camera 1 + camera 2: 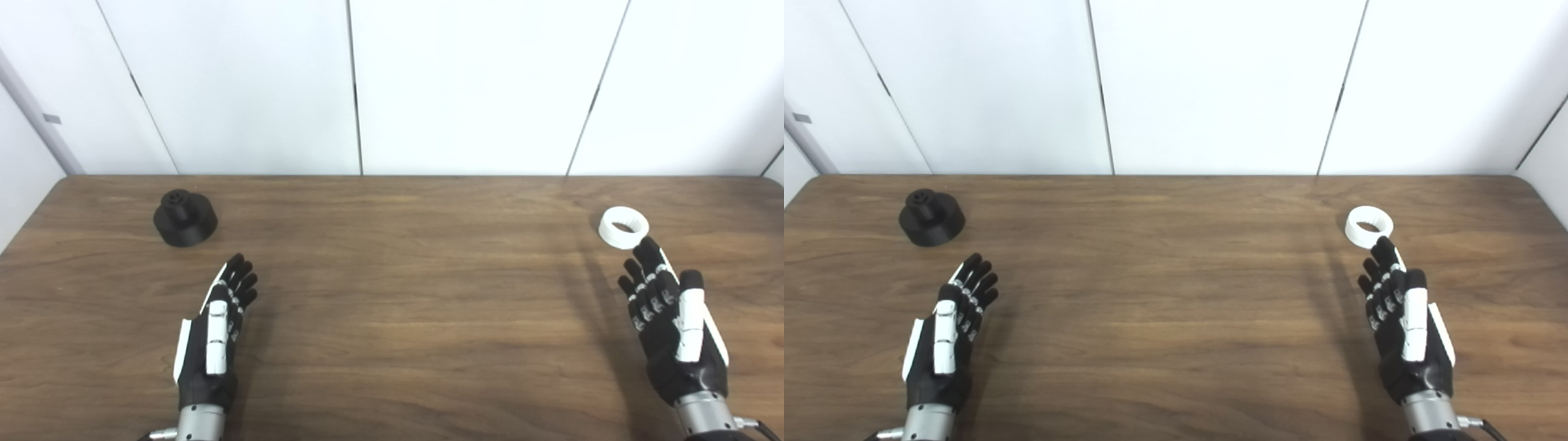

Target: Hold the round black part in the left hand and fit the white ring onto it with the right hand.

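The round black part [185,218] stands upright on the wooden counter [404,294] near its far left corner, close to the back edge and the white wall panels [465,86]. The white ring [623,227] lies flat on the far right, well apart from the part. The left robot hand [215,331] is spread and empty, near the part but not touching it. The right robot hand [670,324] is likewise spread and empty, its fingertips [648,248] held well above the table, not touching the ring. Bare counter stretches wide between the two hands.
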